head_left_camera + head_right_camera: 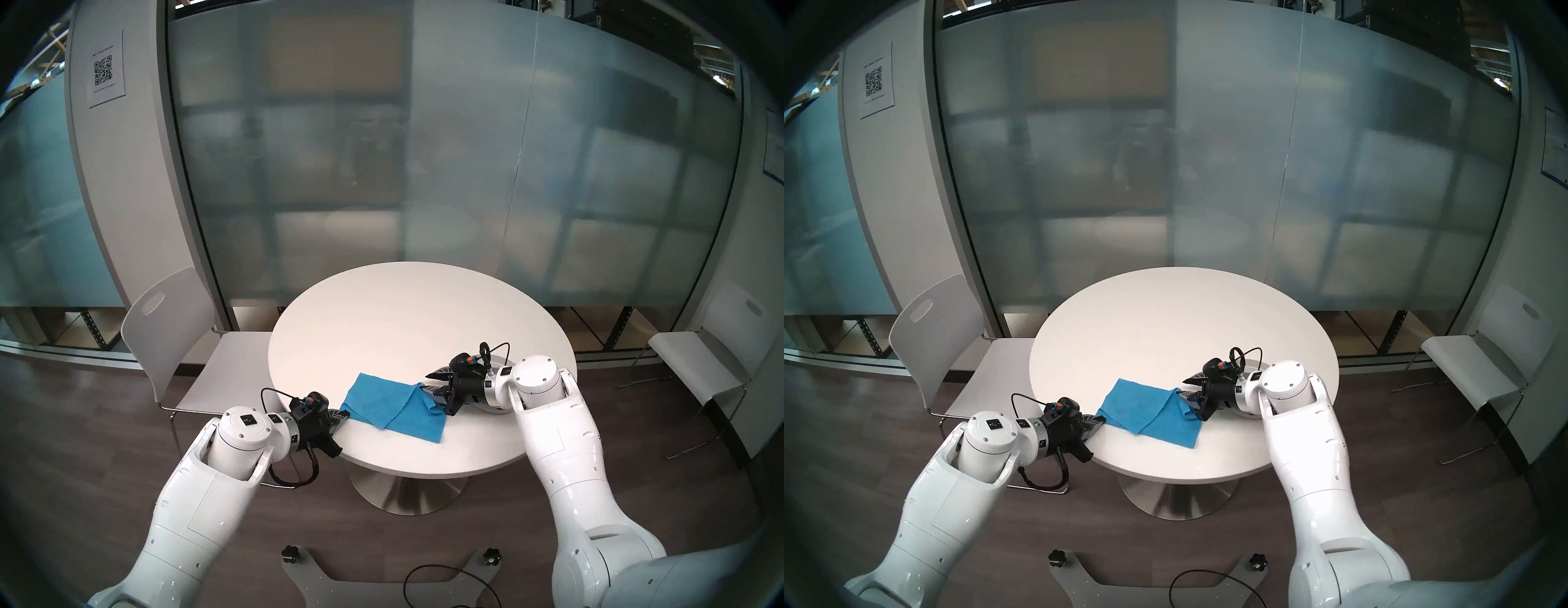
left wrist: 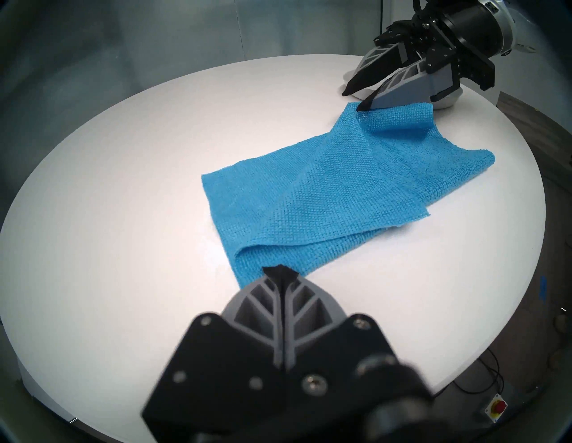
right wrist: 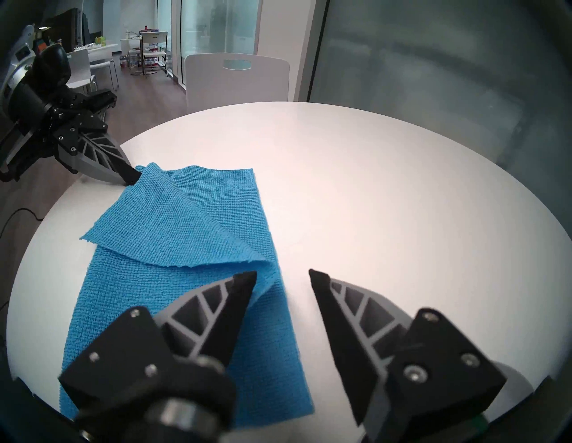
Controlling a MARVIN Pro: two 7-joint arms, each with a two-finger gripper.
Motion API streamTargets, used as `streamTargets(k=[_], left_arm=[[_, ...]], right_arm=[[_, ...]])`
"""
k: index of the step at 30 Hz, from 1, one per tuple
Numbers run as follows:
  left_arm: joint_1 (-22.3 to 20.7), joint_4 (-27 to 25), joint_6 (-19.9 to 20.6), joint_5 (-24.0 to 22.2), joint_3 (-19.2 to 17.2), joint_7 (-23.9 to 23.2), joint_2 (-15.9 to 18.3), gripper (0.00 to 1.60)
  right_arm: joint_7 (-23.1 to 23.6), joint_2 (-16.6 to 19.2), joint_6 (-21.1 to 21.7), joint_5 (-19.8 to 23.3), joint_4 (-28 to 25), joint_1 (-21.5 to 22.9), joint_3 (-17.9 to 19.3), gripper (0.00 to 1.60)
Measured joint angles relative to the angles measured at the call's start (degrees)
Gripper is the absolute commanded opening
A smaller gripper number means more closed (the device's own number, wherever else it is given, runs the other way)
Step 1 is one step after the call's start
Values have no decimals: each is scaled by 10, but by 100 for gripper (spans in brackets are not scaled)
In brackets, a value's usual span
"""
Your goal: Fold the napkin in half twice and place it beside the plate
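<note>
Round white counter [image 1: 382, 305] carries the napkin [image 1: 392, 407], unevenly folded. Left fingers [image 2: 280, 272] pinch its corner; right fingers [image 3: 247, 278] are spread over the opposite end. A pull could skew the fold.

Both white jointed arms reach inward, angled downward. The black-and-grey left gripper [image 2: 281, 272] has its jaws pressed together; the black-and-grey right gripper [image 3: 282, 275] stands parted.
</note>
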Motion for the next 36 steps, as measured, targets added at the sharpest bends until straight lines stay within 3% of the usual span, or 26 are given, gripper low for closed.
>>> streamTargets(k=[5,6,12,27,36], left_arm=[[-4,2,1,2,2,-5,3,0],[-4,2,1,2,2,-6,3,0],[-4,3,1,2,2,-7,4,0],[-3,3,-1,1,0,-11,6,0],[-3,3,-5,4,4,-16,12,0]], right_arm=[[-7,5,-3,-2,18,10,6,128],[-8,6,-4,-3,22,13,8,139],[-14,13,-7,-4,31,22,14,145],[-17,15,-9,-3,30,40,25,147],[5,8,0,1,16,40,25,147]])
